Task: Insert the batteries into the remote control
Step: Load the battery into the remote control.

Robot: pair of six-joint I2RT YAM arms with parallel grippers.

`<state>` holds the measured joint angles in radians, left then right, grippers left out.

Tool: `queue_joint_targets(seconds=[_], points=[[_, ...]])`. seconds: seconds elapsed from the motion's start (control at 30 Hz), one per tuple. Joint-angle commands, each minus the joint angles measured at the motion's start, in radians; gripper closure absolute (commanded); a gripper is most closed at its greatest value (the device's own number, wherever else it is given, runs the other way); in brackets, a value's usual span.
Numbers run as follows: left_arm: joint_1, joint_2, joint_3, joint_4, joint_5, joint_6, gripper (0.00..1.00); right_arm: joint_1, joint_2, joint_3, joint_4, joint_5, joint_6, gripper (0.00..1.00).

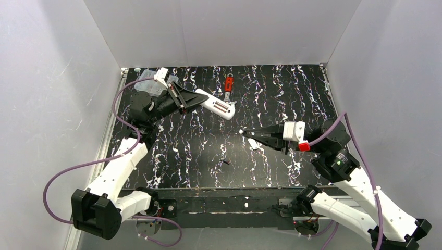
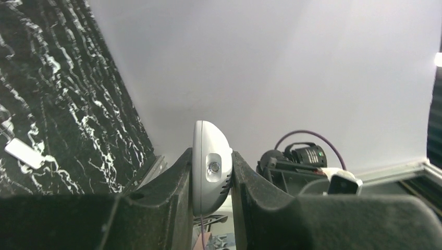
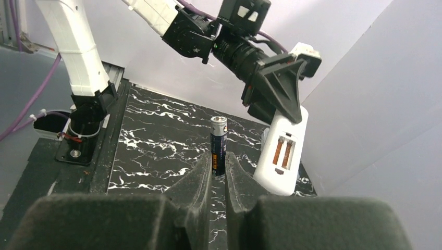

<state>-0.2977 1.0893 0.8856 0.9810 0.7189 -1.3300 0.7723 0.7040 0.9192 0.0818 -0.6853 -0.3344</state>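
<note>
My left gripper (image 1: 194, 98) is shut on the white remote control (image 1: 218, 106) and holds it above the table at the back left. In the left wrist view the remote control (image 2: 208, 140) sits clamped between the fingers. In the right wrist view the remote control (image 3: 281, 153) shows its open battery recess with two bare slots. My right gripper (image 1: 246, 133) is shut on one dark battery (image 3: 218, 143), upright at its fingertips (image 3: 204, 165), a short way right of and in front of the remote. A second battery (image 1: 225, 162) lies on the table.
A red-handled wrench (image 1: 228, 85) lies at the back middle. A clear plastic box (image 1: 147, 78) stands in the back left corner. A small white flat piece (image 1: 255, 144) lies under my right gripper; it also shows in the left wrist view (image 2: 23, 153). White walls enclose the table.
</note>
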Motion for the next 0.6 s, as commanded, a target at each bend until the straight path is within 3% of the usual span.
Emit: queue_joint_targets(seconds=[0.0, 0.2, 0.57], points=[[-0.003, -0.010, 0.009, 0.311, 0.102, -0.035, 1.00, -0.004, 0.012, 0.034, 0.053, 0.065, 0.085, 0.99], [-0.003, -0.029, 0.056, 0.290, 0.230, 0.017, 1.00, -0.004, 0.047, 0.071, 0.059, 0.134, 0.199, 0.99], [-0.004, -0.111, 0.128, 0.000, 0.387, 0.253, 1.00, -0.004, 0.090, 0.113, 0.102, 0.305, 0.323, 0.99]])
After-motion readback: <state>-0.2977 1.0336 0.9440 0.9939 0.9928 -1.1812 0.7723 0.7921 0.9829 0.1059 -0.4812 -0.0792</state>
